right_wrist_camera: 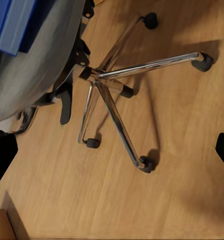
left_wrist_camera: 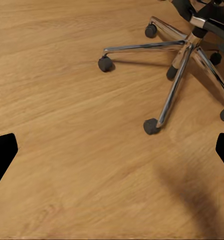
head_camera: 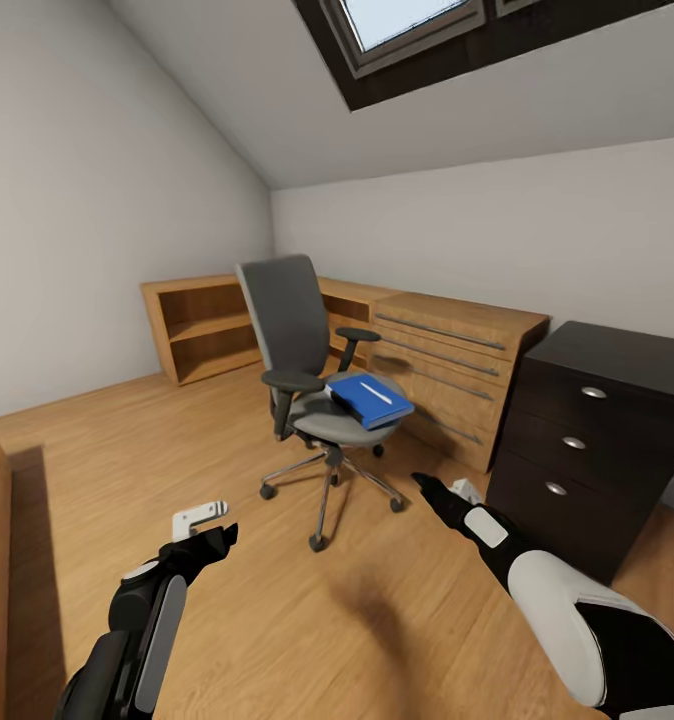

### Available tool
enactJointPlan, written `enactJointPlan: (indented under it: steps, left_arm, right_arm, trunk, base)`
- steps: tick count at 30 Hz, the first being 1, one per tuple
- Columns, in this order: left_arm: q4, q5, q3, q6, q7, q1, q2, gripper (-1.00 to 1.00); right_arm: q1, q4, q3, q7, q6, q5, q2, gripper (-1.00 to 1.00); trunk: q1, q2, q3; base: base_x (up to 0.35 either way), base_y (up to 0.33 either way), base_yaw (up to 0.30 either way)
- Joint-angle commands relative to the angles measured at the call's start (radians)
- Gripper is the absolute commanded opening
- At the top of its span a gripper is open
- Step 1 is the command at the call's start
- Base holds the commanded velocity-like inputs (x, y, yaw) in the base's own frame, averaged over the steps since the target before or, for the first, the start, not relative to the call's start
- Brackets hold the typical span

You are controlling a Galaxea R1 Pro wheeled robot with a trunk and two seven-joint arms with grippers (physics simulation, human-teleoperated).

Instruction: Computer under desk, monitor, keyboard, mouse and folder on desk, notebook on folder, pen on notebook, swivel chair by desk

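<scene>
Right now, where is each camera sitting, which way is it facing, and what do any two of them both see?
Head: on the robot's head, facing forward and down at the chair holding the folder; both arms show, left end effector, right end effector.
Left wrist: near the left end effector, facing the floor and chair base; dark fingertips at the edges.
Right wrist: near the right end effector, facing the seat, folder and base.
Shared: all three see the chair's wheeled base.

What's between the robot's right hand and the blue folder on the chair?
Nothing much: in the head view, just bare wood floor and the chair's chrome legs lie between the right gripper and the folder on the seat.
</scene>
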Motion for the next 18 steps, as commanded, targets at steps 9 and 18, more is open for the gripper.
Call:
enactJointPlan:
  steps: [9, 18]
  left_arm:
    - [-0.001, 0.011, 0.001, 0.004, 0.007, -0.001, 0.0, 1.0]
    - [-0.001, 0.009, -0.001, 0.004, 0.007, -0.001, -0.001, 1.0]
  right_arm:
    - [0.01, -0.021, -0.007, 0.001, -0.002, 0.003, -0.001, 1.0]
    - [0.019, -0.109, 0.006, -0.176, -0.069, 0.055, 0.024, 1.0]
  trunk:
    - [-0.035, 0.063, 0.027]
    - [-0.07, 0.126, 0.056]
  base:
    - [-0.315, 0.0, 0.0]
    - [-0.06, 0.0, 0.0]
